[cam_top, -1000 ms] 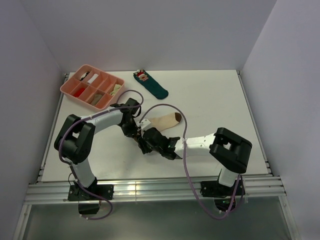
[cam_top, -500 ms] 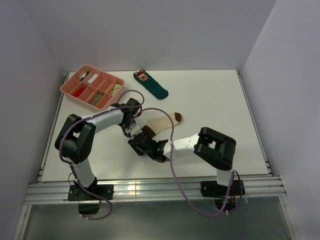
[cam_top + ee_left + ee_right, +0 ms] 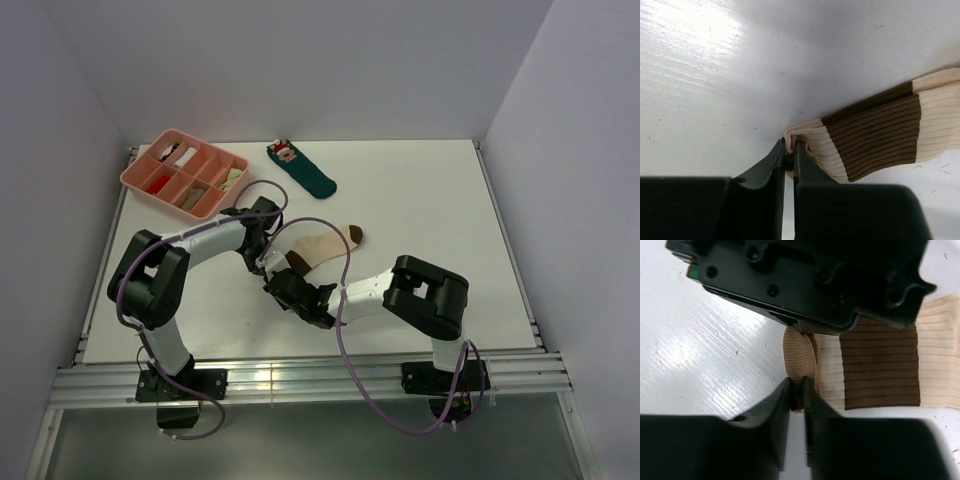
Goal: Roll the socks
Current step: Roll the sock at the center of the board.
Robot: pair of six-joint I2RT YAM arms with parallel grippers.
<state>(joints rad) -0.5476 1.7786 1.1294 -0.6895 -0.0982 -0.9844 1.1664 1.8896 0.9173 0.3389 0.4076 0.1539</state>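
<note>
The socks lie stacked in the middle of the table. The cream sock with dark brown bands (image 3: 325,243) (image 3: 880,127) (image 3: 880,365) is on top, and the tan sock (image 3: 798,352) shows only at the cuff end. My left gripper (image 3: 270,259) (image 3: 789,146) is shut on the cuff corner, pinching cream and tan fabric. My right gripper (image 3: 285,284) (image 3: 796,386) is shut on the tan cuff edge right beside it. In the right wrist view the left gripper's black body (image 3: 805,280) hangs just above the cuffs.
A pink compartment tray (image 3: 135,180) stands at the back left. A dark teal sock with a red-and-white figure (image 3: 302,170) lies behind the socks. Purple cables loop over both arms. The table's near edge runs well in front of the grippers.
The right arm slid left to the cuff end and its jaws narrowed onto the tan edge. The banded sock, partly covered before, now shows. The left gripper kept its hold.
</note>
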